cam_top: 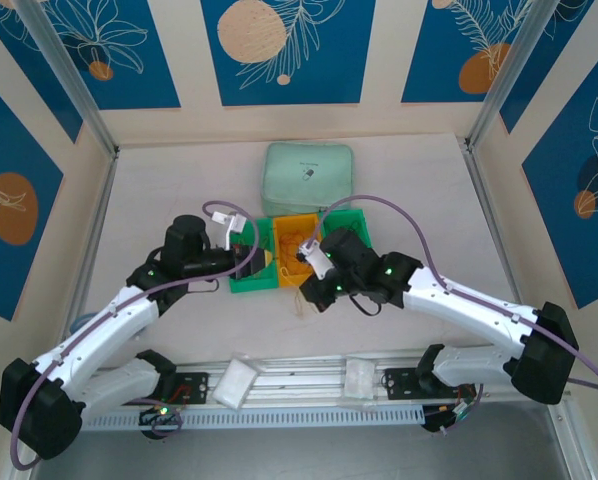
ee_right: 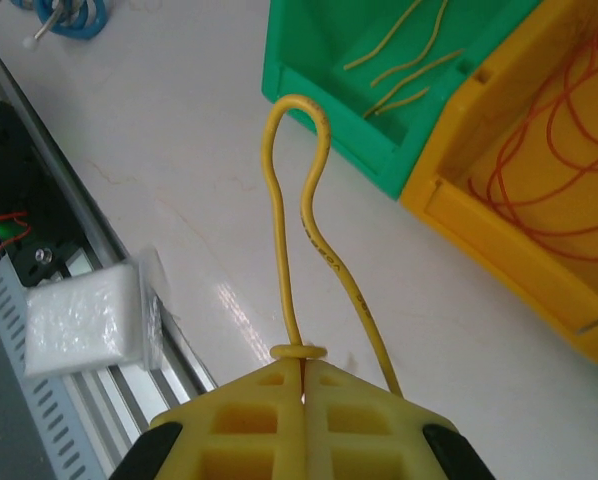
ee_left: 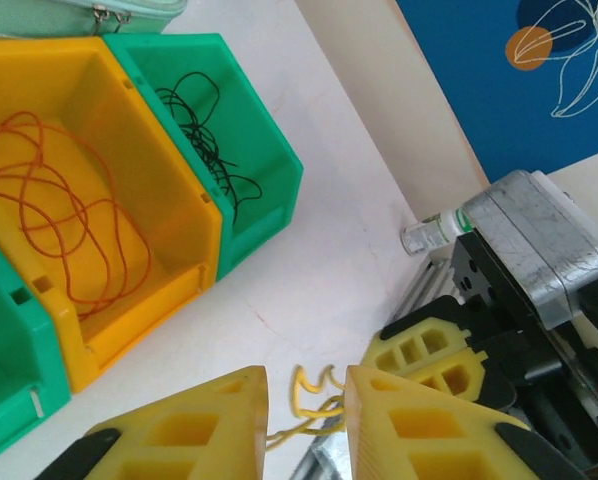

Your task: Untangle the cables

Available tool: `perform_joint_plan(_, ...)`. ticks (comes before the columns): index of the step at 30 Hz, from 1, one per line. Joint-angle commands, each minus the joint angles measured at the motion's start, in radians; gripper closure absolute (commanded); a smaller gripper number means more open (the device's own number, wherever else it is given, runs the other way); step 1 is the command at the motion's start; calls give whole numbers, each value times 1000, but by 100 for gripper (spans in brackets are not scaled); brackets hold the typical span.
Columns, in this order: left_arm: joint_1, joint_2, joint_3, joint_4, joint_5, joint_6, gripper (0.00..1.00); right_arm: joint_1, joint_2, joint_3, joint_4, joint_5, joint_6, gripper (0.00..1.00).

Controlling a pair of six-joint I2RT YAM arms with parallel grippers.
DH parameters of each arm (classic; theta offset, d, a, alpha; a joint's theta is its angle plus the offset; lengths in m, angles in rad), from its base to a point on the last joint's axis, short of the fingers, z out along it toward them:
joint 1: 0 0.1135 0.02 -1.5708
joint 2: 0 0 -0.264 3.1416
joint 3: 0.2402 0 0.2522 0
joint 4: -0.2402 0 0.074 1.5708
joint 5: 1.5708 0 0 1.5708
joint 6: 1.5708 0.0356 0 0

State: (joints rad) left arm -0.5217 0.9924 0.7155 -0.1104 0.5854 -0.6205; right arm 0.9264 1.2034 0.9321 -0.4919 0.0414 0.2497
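Pinching yellow cable point(ee_right: 331, 262), right gripper point(ee_right: 301, 368) closed, loop extending beyond

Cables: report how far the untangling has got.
Looks done: orange cable lies in the yellow bin, black cable in the green bin beside it, and yellow strands in the other green bin. In hand: the right gripper is shut on a looped yellow cable above the table, with the left gripper open nearby. Left: that cable is not yet binned.
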Motion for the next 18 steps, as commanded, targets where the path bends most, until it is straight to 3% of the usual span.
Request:
perform_joint_plan(1,1,5,27,10,38,-20,74,16,18,43,60,8,-17,100)
perform_joint_plan(7,2,3,45,-77,6,19,77,23,22,58,103,-1,-8,100)
perform_joint_plan(18,2,5,42,-67,11,24,77,32,57,88,111,-35,-4,100)
